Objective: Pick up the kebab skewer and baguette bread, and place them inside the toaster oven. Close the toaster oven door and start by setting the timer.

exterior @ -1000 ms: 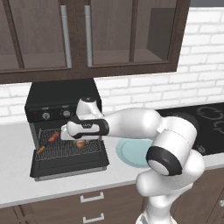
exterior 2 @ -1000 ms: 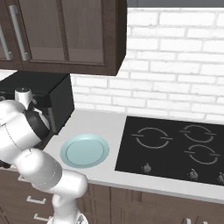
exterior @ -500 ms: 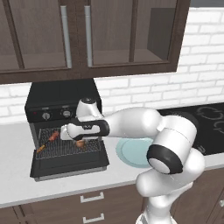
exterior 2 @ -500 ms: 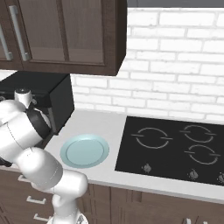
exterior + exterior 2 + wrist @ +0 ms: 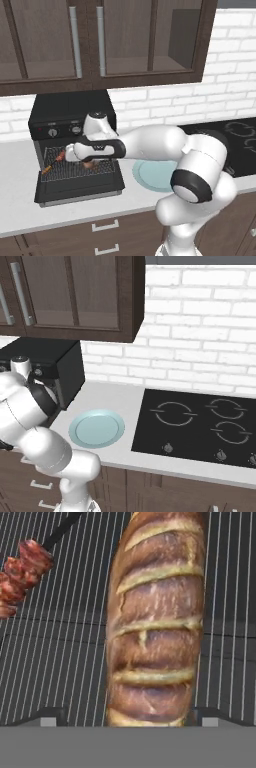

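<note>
Inside the toaster oven (image 5: 70, 117), on its wire rack (image 5: 65, 642), the baguette bread (image 5: 157, 617) lies lengthwise straight ahead of the gripper (image 5: 125, 714), its near end sitting between the two dark fingertips (image 5: 47, 714), which stand spread wide on either side of the loaf with a gap showing on each flank, so nothing is pinched. Off to one side of the loaf in the hand view, the kebab skewer (image 5: 22, 574) rests on the same rack, apart from the bread; its reddish chunks run off the picture's edge and its dark stick is plain to see there. From the left base view the toaster oven door (image 5: 80, 190) hangs folded down toward the counter (image 5: 20, 215), the skewer (image 5: 52, 162) shows as an orange-red sliver at the left of the rack, and the hand covers most of the baguette (image 5: 90, 164), leaving only a brown scrap beneath it. Beside the oven sits a pale blue plate (image 5: 96, 428). From the right base view the arm blocks the oven's (image 5: 60, 368) open front.
</note>
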